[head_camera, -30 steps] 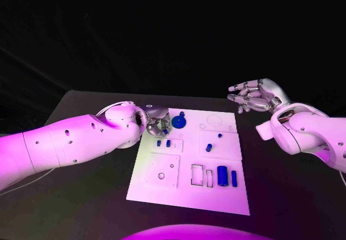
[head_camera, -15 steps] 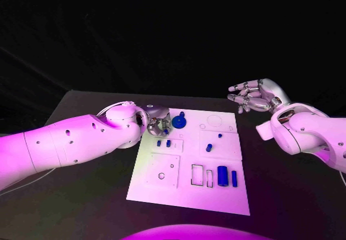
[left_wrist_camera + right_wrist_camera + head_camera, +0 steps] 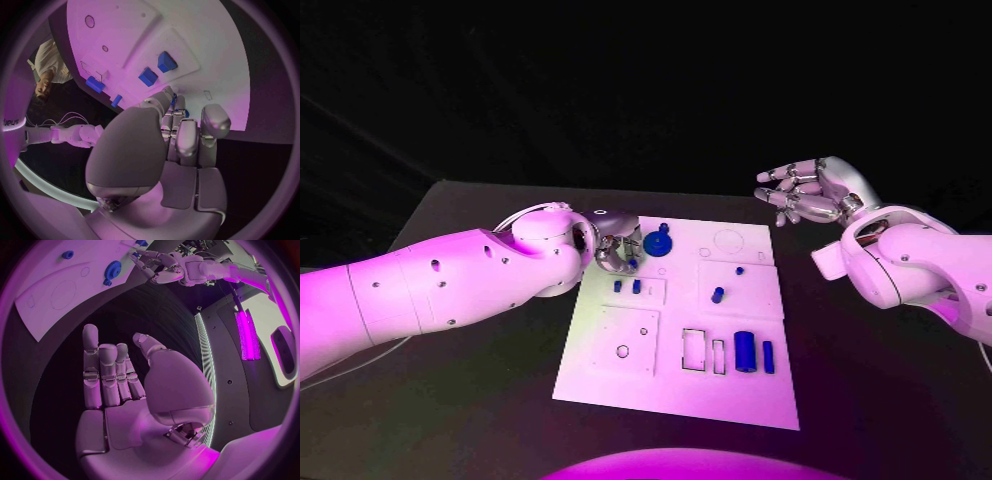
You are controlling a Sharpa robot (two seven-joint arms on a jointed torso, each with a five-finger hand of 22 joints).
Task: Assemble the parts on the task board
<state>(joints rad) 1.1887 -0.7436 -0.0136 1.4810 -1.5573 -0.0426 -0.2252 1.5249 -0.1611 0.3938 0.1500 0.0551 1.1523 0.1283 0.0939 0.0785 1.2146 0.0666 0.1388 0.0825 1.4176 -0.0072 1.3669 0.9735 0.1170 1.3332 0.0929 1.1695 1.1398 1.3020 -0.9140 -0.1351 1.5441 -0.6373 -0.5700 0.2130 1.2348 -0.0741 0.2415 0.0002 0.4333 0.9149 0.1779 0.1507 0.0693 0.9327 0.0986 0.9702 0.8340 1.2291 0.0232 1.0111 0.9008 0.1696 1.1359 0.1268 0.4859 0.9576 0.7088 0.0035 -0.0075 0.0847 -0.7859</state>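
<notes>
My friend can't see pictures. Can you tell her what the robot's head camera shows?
The left hand reaches onto the far corner of the white task board, beside a round blue part. The right hand hovers open off the board, holding nothing.

A robotics lab or demonstration stand is showing here. A matte black table (image 3: 473, 400) is standing against a wholly dark backdrop, carrying a flat white task board with outlined recesses (image 3: 678, 385) rather than household goods. Thin white cables (image 3: 62, 119) are trailing beside the white robot arm (image 3: 65, 135), and a glowing magenta light strip (image 3: 245, 335) is shining from a nearby panel.
</notes>
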